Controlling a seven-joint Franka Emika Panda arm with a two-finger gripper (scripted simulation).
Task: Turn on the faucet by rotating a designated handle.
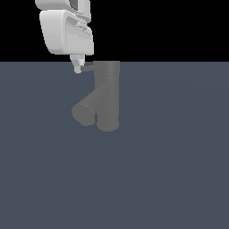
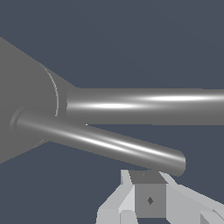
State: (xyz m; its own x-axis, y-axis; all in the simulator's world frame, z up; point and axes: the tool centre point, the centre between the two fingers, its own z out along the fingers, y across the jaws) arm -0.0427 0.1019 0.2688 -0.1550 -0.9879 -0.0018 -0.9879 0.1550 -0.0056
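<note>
Gripper sits at the handle tip, jaws apparently pressed together; next, push sideways to rotate it around the faucet.

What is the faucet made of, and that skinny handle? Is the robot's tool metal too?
The faucet looks like grey metal, shiny in places, with bright streaks along its pipe. The handle looks like similar metal: bright streaks run along it in the wrist view. The tool looks like pale plastic or painted metal, plain and flat-coloured. It is a simulator render, so these are only looks.
</note>
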